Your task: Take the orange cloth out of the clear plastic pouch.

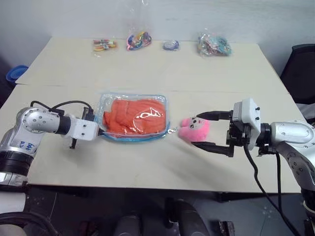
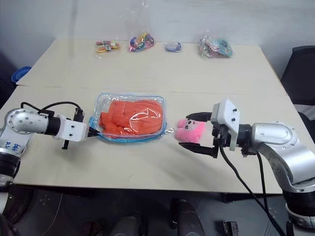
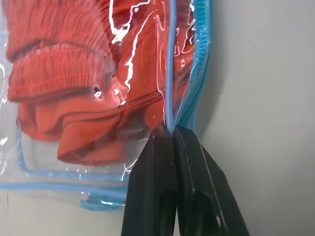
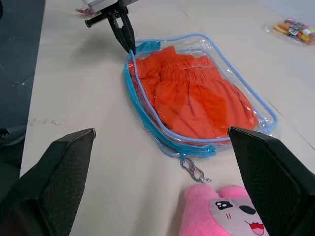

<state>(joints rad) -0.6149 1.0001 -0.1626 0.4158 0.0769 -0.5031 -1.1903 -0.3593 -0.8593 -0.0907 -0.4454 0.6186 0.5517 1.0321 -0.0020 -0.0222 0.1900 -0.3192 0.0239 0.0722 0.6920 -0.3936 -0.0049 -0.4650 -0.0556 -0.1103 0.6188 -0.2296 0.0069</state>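
The clear plastic pouch (image 1: 165, 101), edged in light blue, lies flat at the middle of the table. The orange cloth (image 1: 125, 118) sits folded inside it. My left gripper (image 1: 101, 132) is shut on the pouch's blue edging at its left end; the left wrist view shows both fingers (image 3: 152, 187) pressed together on that edge. A pink plush toy (image 1: 193, 129) hangs by a short chain (image 4: 193, 170) from the pouch's right end. My right gripper (image 1: 204, 131) stands open with one finger on each side of the toy, and I cannot tell if they touch it.
Several small clear bags of colourful trinkets (image 1: 139, 40) line the table's far edge. A seam between two tabletops (image 1: 221, 91) runs just behind the pouch. A black chair (image 1: 300, 69) stands at the right, and a blue object (image 1: 15, 73) lies off the table's left side.
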